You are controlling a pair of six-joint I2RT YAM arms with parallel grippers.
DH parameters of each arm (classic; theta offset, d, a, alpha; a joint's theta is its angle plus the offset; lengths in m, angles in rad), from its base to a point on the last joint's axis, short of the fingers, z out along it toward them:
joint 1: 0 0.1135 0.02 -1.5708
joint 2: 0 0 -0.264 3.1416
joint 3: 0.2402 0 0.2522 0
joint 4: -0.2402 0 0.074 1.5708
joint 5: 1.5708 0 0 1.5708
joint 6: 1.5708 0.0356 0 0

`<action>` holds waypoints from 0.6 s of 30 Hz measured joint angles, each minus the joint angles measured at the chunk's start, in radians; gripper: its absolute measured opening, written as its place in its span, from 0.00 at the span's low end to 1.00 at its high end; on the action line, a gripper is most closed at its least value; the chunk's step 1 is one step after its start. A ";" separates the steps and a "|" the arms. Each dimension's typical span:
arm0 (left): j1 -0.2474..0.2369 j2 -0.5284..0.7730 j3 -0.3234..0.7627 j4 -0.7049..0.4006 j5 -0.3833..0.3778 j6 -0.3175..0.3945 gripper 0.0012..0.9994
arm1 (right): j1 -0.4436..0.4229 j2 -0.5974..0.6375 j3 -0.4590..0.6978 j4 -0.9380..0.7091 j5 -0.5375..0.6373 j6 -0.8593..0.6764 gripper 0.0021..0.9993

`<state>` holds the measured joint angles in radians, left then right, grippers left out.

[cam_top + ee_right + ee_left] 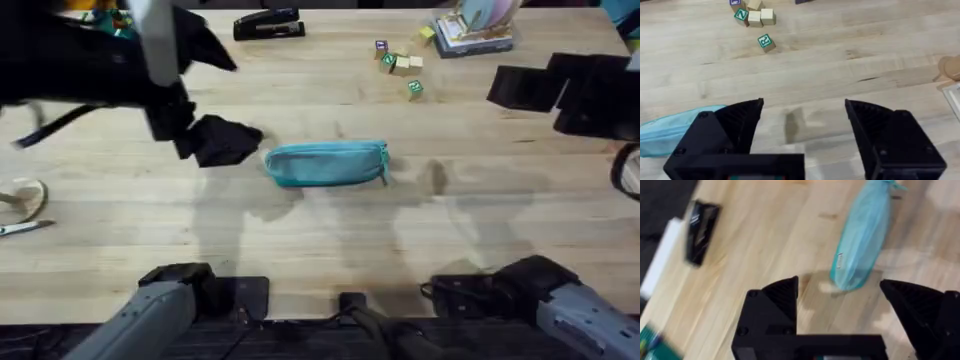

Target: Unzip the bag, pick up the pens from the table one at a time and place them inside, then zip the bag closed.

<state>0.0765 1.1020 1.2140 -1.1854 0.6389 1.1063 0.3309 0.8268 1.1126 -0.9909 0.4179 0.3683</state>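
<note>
The bag (327,163), a long teal pouch, lies flat near the middle of the table (300,240), its length running side to side. As far as the overhead view lets me judge, its zipper looks closed, with the small pull tab at its right end.

The left gripper (222,141) hangs just off the bag's left end, close to it but apart from it. In the left wrist view the left gripper (840,296) has its two black fingers (782,297) spread wide, with nothing between them; the rounded end of the bag (860,240) sits in the gap beyond the tips, over bare wood.

The right gripper (525,88) is over toward the table's right edge, well apart from the bag. From its own wrist camera the right gripper (805,117) also has its fingers (742,122) parted and empty, above plain planks, with a corner of the bag (675,127) showing past one finger.

A black stapler (269,25) rests near the far edge, left of centre. A handful of small lettered wooden blocks (400,65) is scattered toward the far right, and a stack of books (475,35) sits by the far right corner. Scissors (22,205) lie at the left edge.
</note>
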 joint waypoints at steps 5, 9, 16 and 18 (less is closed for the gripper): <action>0.000 -0.165 0.050 0.000 -0.122 -0.176 1.00 | 0.000 0.000 0.000 0.018 0.000 -0.003 1.00; 0.000 -0.302 0.059 -0.002 -0.193 -0.260 1.00 | 0.000 0.000 0.000 0.019 0.000 -0.003 1.00; 0.000 -0.501 0.059 -0.008 -0.263 -0.317 1.00 | 0.000 0.000 0.000 0.019 0.000 -0.003 1.00; 0.000 -0.548 0.059 -0.008 -0.279 -0.322 1.00 | 0.000 0.000 0.000 0.019 0.000 -0.003 1.00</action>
<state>0.0765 0.5542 1.2728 -1.1931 0.3598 0.7839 0.3309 0.8268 1.1126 -0.9720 0.4175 0.3653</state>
